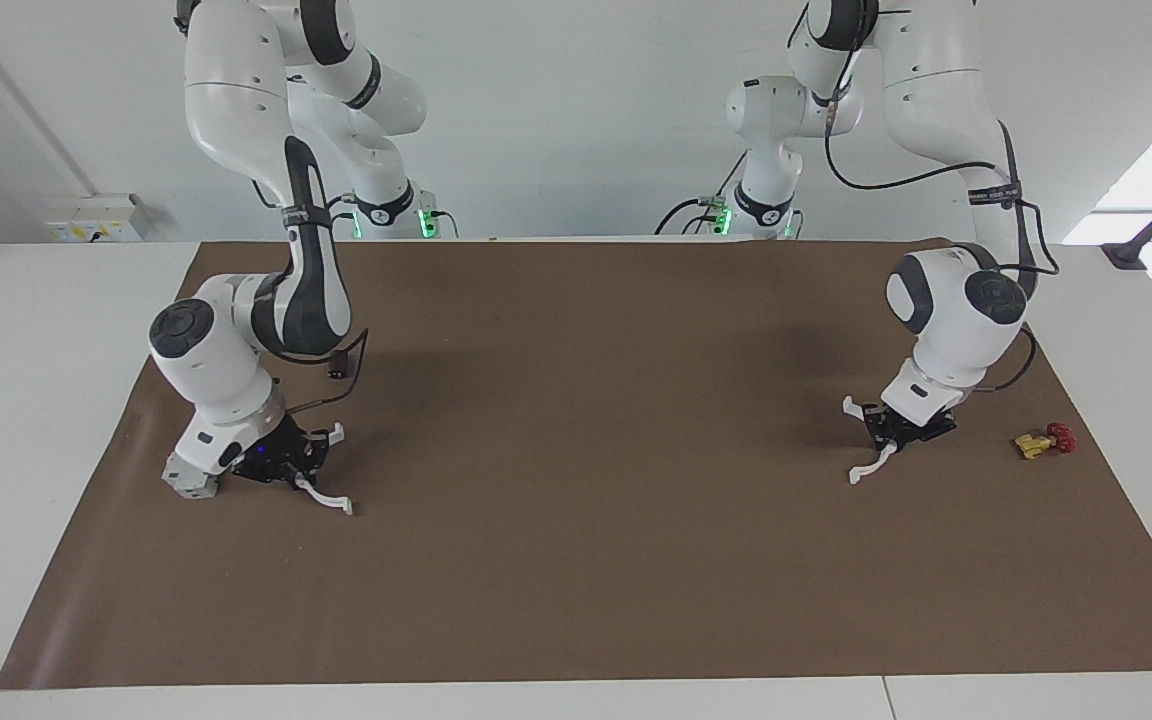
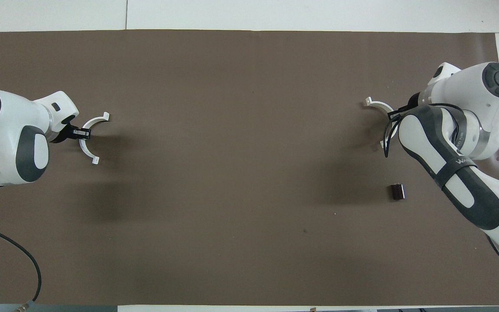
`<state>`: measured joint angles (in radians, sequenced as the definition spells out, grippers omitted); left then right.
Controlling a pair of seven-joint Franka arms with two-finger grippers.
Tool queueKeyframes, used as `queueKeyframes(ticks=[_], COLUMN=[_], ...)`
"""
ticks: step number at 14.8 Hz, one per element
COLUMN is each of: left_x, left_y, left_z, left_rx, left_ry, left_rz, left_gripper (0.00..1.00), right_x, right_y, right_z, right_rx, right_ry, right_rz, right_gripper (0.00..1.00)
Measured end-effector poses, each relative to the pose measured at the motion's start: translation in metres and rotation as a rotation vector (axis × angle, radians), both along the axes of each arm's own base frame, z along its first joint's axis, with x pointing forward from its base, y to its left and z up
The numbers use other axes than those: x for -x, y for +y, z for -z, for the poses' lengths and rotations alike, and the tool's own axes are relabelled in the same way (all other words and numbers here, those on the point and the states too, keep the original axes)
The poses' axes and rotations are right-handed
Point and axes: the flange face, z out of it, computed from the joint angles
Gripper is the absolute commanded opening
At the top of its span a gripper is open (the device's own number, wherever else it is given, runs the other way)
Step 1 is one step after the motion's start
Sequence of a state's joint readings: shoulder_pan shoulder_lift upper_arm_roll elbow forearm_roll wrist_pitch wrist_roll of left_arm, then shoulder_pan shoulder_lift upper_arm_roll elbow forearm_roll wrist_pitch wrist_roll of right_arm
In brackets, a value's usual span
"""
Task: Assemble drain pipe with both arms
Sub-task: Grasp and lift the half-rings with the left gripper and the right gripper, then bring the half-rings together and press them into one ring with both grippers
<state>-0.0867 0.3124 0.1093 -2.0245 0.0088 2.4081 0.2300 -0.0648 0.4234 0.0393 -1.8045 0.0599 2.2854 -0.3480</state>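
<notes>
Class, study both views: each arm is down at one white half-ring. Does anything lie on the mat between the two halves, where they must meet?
Nothing visible does. The brown mat is bare between the left gripper's half-ring and the right gripper's half-ring.

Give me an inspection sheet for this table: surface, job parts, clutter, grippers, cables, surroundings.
Surface: brown mat on a white table; lies flat.
Job's things: two white half-rings, far apart. One half-ring at the left arm's end, the other half-ring at the right arm's end; not joined.
Clutter: yellow-and-red valve beside the left arm's half-ring; grey block by the right arm's wrist; small dark block on the mat.
Grippers: left gripper shut on its half-ring; right gripper down at its half-ring.
Cables: black cable looping along the left arm; none across the mat's middle.
Surroundings: white wall, wall socket box.
</notes>
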Motion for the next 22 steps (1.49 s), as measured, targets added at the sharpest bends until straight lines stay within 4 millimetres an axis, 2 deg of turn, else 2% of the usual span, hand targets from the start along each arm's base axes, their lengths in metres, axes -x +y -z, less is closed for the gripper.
queueKeyframes(ticks=[2,4,7,9,10,12,14,18,19,20,22], left_x=[0.000,0.001,0.002,0.001,0.000,-0.001,0.000,0.015,0.020,0.025,0.032], left_y=[0.001,0.001,0.001,0.000,-0.005,-0.029,-0.067,-0.155,-0.177,-0.199,-0.235], left_z=[0.000,0.000,-0.015,-0.037,-0.048,-0.060,-0.062,-0.062,-0.062,-0.063,-0.061], left_rx=[0.000,0.000,0.002,0.007,0.008,-0.014,-0.044,-0.044,-0.042,-0.040,-0.036], left_ry=[0.001,0.005,0.028,0.048,0.055,0.062,0.048,0.029,0.023,0.017,0.006], left_rz=[-0.001,-0.002,-0.008,-0.036,-0.053,-0.085,-0.127,-0.192,-0.206,-0.219,-0.241], left_gripper=[0.00,0.00,0.00,0.00,0.00,0.00,0.00,0.00,0.00,0.00,0.00], right_x=[-0.016,-0.022,-0.002,0.017,0.025,0.033,0.038,0.063,0.064,0.065,0.066], right_y=[0.050,0.127,0.237,0.292,0.311,0.338,0.353,0.399,0.403,0.405,0.408], right_z=[-0.035,-0.059,-0.054,-0.046,-0.040,-0.030,-0.018,0.022,0.026,0.026,0.027], right_rx=[-0.015,-0.029,-0.036,-0.012,-0.004,-0.014,-0.018,0.025,0.030,0.031,0.035], right_ry=[0.019,0.016,0.033,0.040,0.042,0.028,0.027,0.033,0.027,0.026,0.022], right_rz=[0.037,0.096,0.162,0.186,0.194,0.196,0.202,0.175,0.182,0.185,0.186], right_gripper=[0.03,0.04,0.04,0.03,0.03,0.03,0.03,0.07,0.11,0.23,1.00])
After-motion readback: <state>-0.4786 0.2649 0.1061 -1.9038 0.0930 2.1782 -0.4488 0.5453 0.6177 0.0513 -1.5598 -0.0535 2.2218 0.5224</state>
